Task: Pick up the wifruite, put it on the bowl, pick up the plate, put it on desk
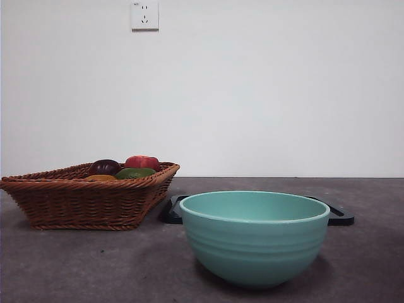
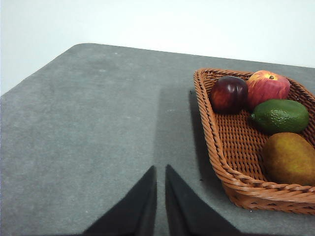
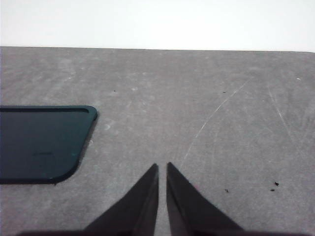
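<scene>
The wifruite, a dull orange-brown oval, lies in the near corner of a brown wicker basket; in the front view only its top shows over the rim. The mint-teal ribbed bowl stands on the desk, to the right of the basket. A flat black plate lies on the desk behind the bowl, its ends showing on both sides. My left gripper hangs shut over bare desk beside the basket. My right gripper is shut, off to the side of the plate.
The basket also holds a dark purple fruit, a red apple and a green fruit. A white wall with a socket stands behind the desk's far edge.
</scene>
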`<state>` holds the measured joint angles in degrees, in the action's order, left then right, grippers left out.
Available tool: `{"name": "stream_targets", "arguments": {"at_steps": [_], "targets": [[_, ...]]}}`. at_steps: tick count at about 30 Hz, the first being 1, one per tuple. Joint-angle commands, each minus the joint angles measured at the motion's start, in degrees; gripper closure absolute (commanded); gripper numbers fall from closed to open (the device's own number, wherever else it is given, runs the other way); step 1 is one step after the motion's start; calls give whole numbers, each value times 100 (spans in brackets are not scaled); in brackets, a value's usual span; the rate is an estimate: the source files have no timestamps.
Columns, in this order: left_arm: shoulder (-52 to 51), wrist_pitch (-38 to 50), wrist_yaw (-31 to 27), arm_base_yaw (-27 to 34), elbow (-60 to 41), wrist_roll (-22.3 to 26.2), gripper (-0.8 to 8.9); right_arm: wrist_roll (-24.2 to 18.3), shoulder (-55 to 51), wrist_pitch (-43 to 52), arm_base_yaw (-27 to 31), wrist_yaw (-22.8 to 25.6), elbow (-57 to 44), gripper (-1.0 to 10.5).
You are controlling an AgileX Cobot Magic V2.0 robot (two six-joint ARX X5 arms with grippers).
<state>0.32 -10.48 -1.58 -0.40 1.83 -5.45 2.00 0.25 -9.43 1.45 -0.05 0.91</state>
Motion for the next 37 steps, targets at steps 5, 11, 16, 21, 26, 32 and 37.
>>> {"name": "stream_targets", "arguments": {"at_steps": [5,11,16,21,26,32,37], "targets": [[-2,-46,203,-7,-101,-22,799,382,-2,44,-15,-210,-7,934],[17,-111,249,-90,166,-214,799,1132,0,-79,-35,-337,101,935],[173,-140,262,-273,516,-605,798,1620,48,-203,-173,-337,494,936],[531,-203,262,-450,879,-820,798,2035,354,-492,-398,-356,1067,936],[1086,-354,271,-719,1512,-940,798,2201,1012,-1069,-691,-776,1751,936],[1998,-876,573,-1073,2476,-872,799,2168,1947,-1193,-1086,-1375,2411,936],[2828,-1143,1123,-1311,3204,-835,799,1775,2763,-1340,-1453,-1580,2977,936]]}}
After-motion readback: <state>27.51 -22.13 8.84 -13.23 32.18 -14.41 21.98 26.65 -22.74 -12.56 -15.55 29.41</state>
